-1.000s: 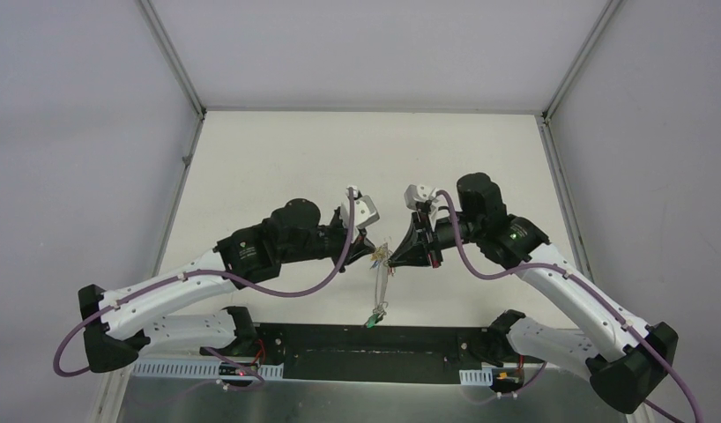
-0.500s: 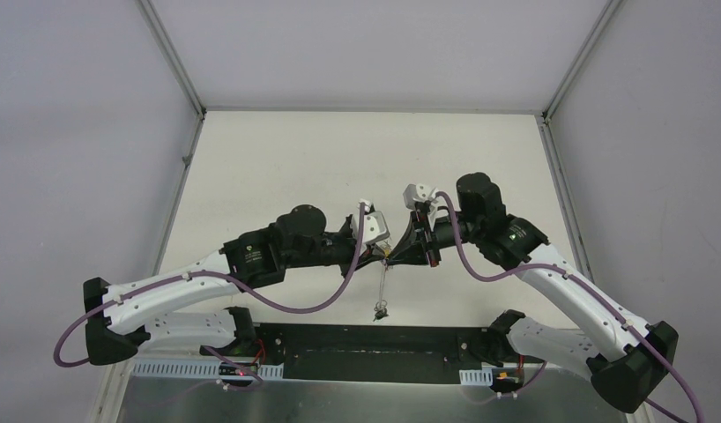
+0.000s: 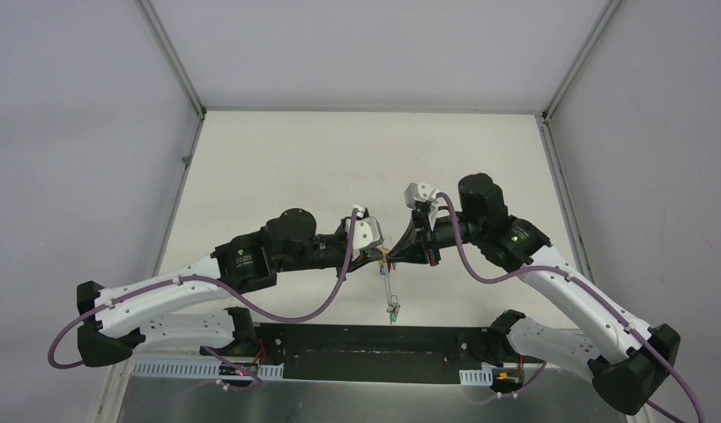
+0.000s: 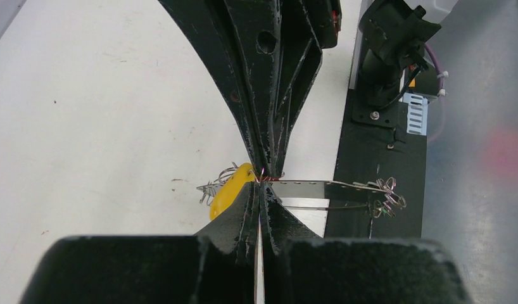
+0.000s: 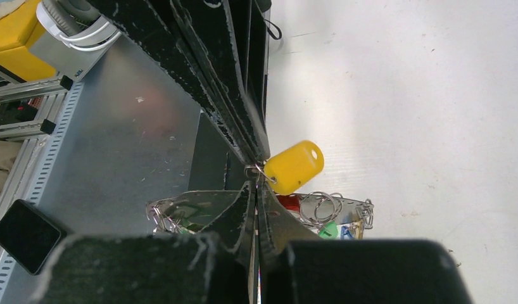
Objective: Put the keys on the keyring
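White table [image 3: 278,176] lies beneath my two arms, which meet nose to nose above its near middle. My left gripper [image 3: 380,256] and right gripper [image 3: 395,256] are both pressed together, tip touching tip. From that meeting point the keyring [image 4: 313,184] hangs in the air. It is a thin grey hoop with a green key [image 3: 393,317] at its low end. A yellow key tag [image 5: 294,166] sits just beside the tips, its small wire loop caught between them. Which pinch holds the hoop and which holds the loop, I cannot tell. To do this well, I judge, one pinch should hold firm while the other slides the loop along the band — slowly, without letting the hoop swing.
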